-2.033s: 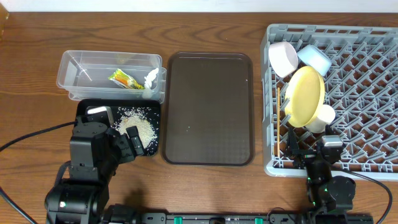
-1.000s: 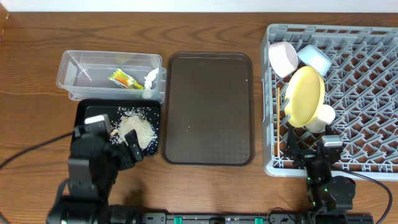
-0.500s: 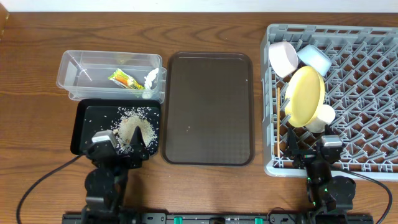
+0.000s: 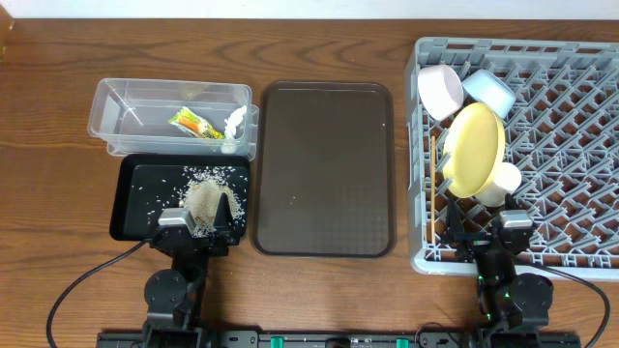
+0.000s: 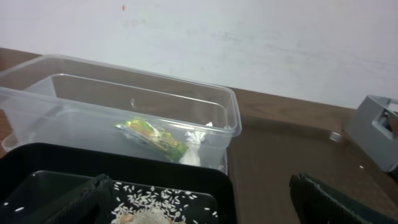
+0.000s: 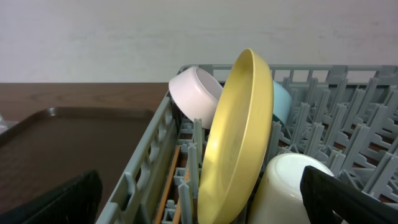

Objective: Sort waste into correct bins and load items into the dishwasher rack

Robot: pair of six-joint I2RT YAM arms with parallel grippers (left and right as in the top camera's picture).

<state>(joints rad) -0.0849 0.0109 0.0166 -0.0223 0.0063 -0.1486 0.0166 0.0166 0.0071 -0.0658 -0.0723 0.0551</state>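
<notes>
A dark brown wooden table (image 4: 58, 68) with strong lengthwise grain fills the overhead view, and its far edge at 12 o'clock meets a plain white wall (image 4: 242, 7). In the wrist views that wall rises pale and matte behind the tabletop, faintly smudged, with a tiny red speck (image 5: 123, 8) toward 11 o'clock. The light is even and soft, throwing only weak shadows on the wood.

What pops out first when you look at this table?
The big yellow plate grabs the eye, standing on edge in the grey rack on the right, with a white bowl and a pale cup next to it. Next is the heap of white rice in the black tray on the left, and the bright green-and-orange wrapper in the clear tub behind it.
</notes>
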